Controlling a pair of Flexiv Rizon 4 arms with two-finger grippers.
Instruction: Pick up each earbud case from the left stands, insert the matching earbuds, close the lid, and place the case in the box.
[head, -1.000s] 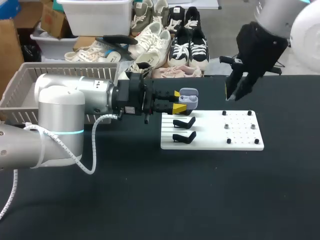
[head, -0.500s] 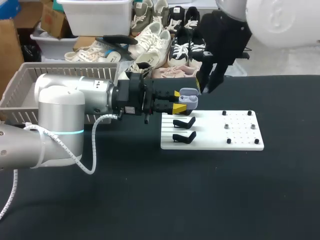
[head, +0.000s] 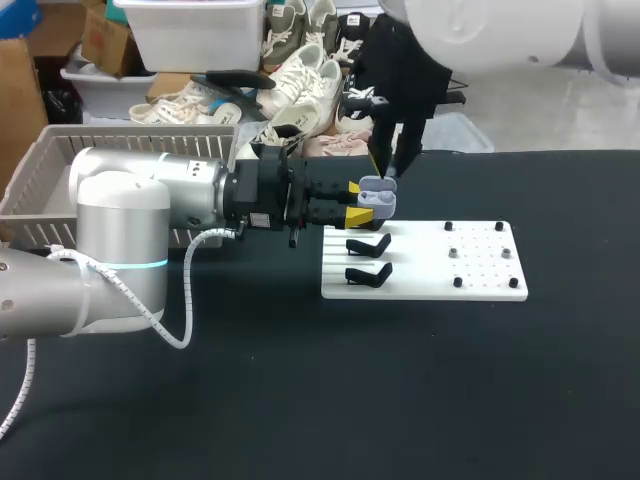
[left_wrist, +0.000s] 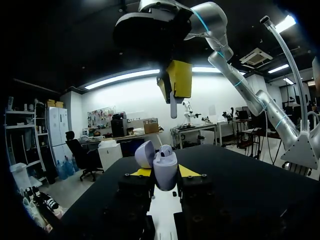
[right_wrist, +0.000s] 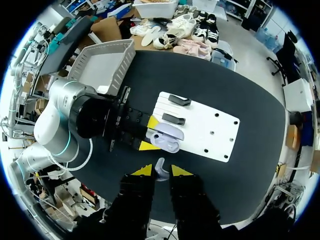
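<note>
My left gripper (head: 357, 204) is shut on an open lavender earbud case (head: 376, 198), held level just above the far left of the white stand board (head: 420, 270). In the left wrist view the case (left_wrist: 165, 167) sits between the yellow tips with its lid (left_wrist: 145, 154) tipped back. My right gripper (head: 386, 170) hangs directly over the case, shut on a pale earbud (left_wrist: 173, 107). Looking down from the right wrist, the earbud (right_wrist: 160, 168) lies between the fingers and the case (right_wrist: 167, 140) is below it. Two black stands (head: 368, 245) (head: 368, 272) on the board are bare.
A grey slatted basket (head: 40, 180) stands at the table's far left, behind my left arm. The board's right half carries several small black pegs (head: 456, 282). Black tabletop lies open in front of the board.
My right arm has swung left from above the board's far right corner to a spot straight over the open case. The left arm and case have not moved.
</note>
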